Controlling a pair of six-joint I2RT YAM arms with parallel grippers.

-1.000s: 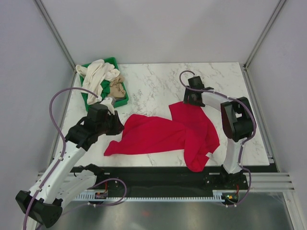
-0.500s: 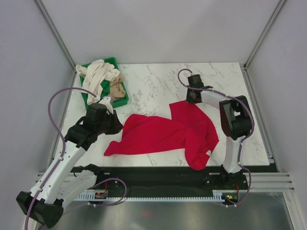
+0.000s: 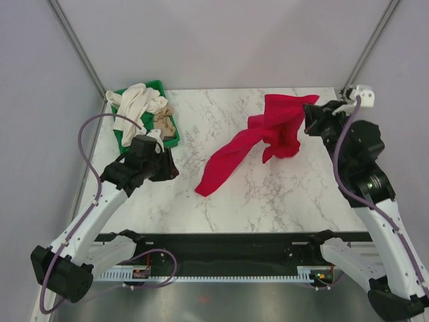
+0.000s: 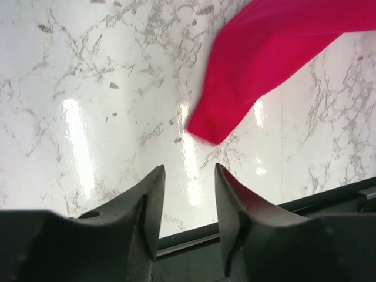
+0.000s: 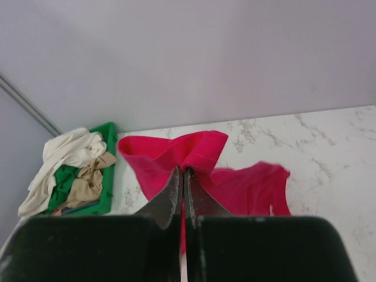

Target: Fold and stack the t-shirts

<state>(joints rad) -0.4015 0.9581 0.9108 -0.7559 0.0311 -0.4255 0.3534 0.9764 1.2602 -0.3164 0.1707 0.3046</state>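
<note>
Two claws are seen over the marble surface (image 3: 288,194). Nearest, the left claw (image 4: 188,171) is held released low over the surface, its jaws apart with nothing between them. The low tip of the red shirt (image 3: 268,127) is seen just beyond it, apart from it. Whether that tip touches the surface cannot be told. From the tip, near the middle of the surface, the shirt is stretched up and to the right as a narrow band. Its upper edge is gripped by the right claw (image 5: 183,171), which is clenched on a fold of the hem and raised above the far right of the surface. At the far left corner, a cream shirt (image 3: 134,102) and a tan shirt (image 3: 163,121) are heaped in the green tray (image 3: 174,136), the cream one draped over its rim.
</note>
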